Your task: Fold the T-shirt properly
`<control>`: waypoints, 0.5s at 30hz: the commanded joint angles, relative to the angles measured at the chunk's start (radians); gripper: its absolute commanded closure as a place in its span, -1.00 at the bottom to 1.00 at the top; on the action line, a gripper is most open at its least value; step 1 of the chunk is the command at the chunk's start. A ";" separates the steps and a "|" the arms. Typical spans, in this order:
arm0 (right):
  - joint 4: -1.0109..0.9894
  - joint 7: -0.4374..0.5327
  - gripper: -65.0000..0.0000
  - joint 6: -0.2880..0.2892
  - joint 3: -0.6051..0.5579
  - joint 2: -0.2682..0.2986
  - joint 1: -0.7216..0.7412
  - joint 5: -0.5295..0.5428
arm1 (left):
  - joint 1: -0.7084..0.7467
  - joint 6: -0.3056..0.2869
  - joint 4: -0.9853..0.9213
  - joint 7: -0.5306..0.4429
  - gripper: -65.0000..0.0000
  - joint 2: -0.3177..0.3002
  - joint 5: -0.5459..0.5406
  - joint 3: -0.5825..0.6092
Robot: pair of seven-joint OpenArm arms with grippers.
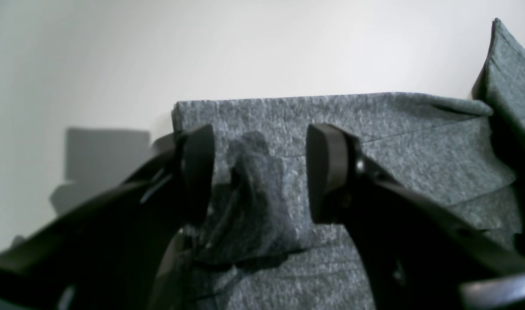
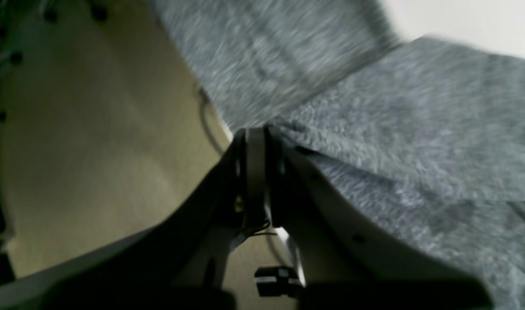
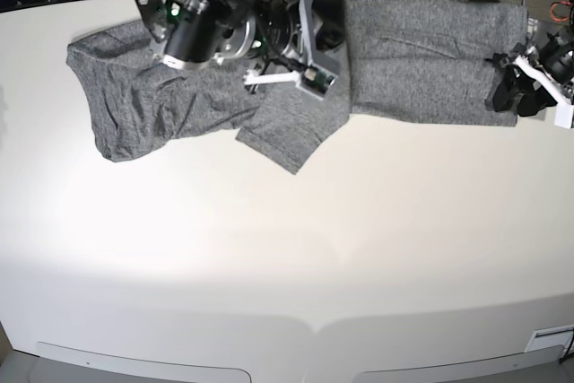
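The T-shirt (image 3: 421, 56) lies along the far edge of the white worktop (image 3: 287, 248), and the fold looks partly done. The stretch toward the left arm is a flat, tidy rectangle with straight edges. The other stretch is rumpled, with a sleeve or corner (image 3: 291, 132) sticking out toward the near side and a loose bulge of cloth at the far end.

The right claw (image 2: 256, 133) is pressed together on a lifted edge of the shirt near the middle, and cloth drapes off its tips (this view is blurred, so how much cloth is caught cannot be told). The left claw (image 1: 260, 172) is about half open at the flat end, its pads on either side of a small raised pucker of fabric but not closed on it.

By my judgement, one side is folded in and smoothed. Still left are folding the rumpled half and stray sleeve over the flat part, then squaring the bundle.
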 commanded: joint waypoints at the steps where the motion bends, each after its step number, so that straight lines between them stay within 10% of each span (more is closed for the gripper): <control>1: 0.006 0.032 1.00 0.000 -0.004 -0.003 0.009 0.012 | -0.002 -0.001 0.015 -0.024 -0.02 -0.019 -0.018 -0.011; 4: -0.016 0.045 1.00 0.000 -0.012 -0.003 0.009 0.012 | -0.002 -0.001 0.015 -0.025 -0.02 -0.019 -0.018 -0.011; 10: -0.020 0.090 0.00 0.000 -0.012 -0.003 0.009 0.013 | -0.002 -0.001 0.015 -0.025 -0.02 -0.019 -0.018 -0.011; 15: -0.020 0.113 -0.08 0.000 -0.012 -0.003 0.016 0.062 | -0.002 -0.001 0.015 -0.026 -0.02 -0.020 -0.019 -0.011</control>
